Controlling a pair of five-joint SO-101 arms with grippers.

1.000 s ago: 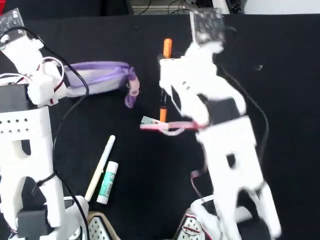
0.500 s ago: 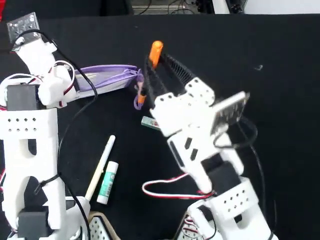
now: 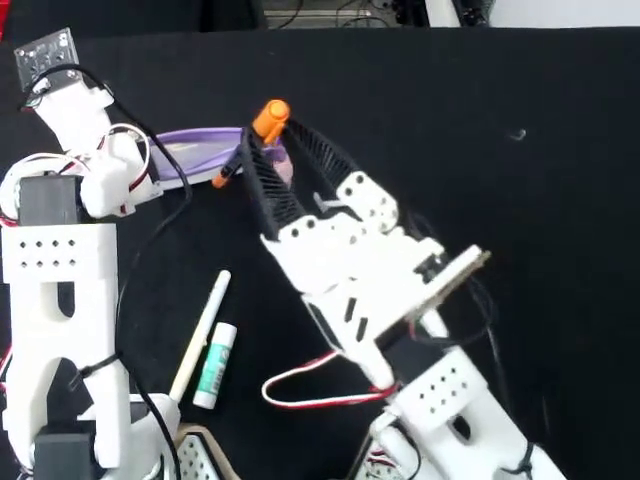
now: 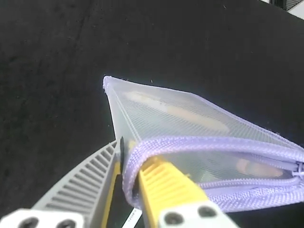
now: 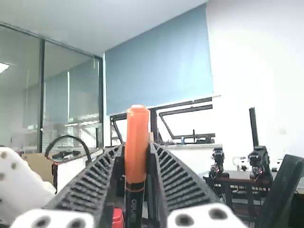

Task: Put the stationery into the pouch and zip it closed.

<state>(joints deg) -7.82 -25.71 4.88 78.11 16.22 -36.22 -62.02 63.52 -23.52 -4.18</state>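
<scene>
A translucent pouch (image 3: 196, 150) with a purple zipper is held up above the back left of the black table. My left gripper (image 3: 150, 172) is shut on its near end; in the left wrist view the grey and yellow fingers (image 4: 156, 183) pinch the zipper edge of the pouch (image 4: 190, 123). The right gripper (image 3: 266, 138) is shut on an orange marker (image 3: 270, 117), tilted, with its orange lower end at the pouch's mouth. In the right wrist view the marker (image 5: 137, 137) stands between the black ribbed fingers (image 5: 102, 178). A white pen (image 3: 201, 333) and a glue stick (image 3: 216, 364) lie at the front left.
The left arm's white body (image 3: 55, 300) stands along the left edge, beside the pen and glue stick. The right arm (image 3: 400, 330) slants across the table's middle, trailing a red and white cable (image 3: 300, 385). Bare black table (image 3: 520, 200) stretches to the right.
The right arm has swung left and turned with the orange marker, bringing its tip from the table's middle to the pouch's mouth. The left gripper kept hold of the pouch.
</scene>
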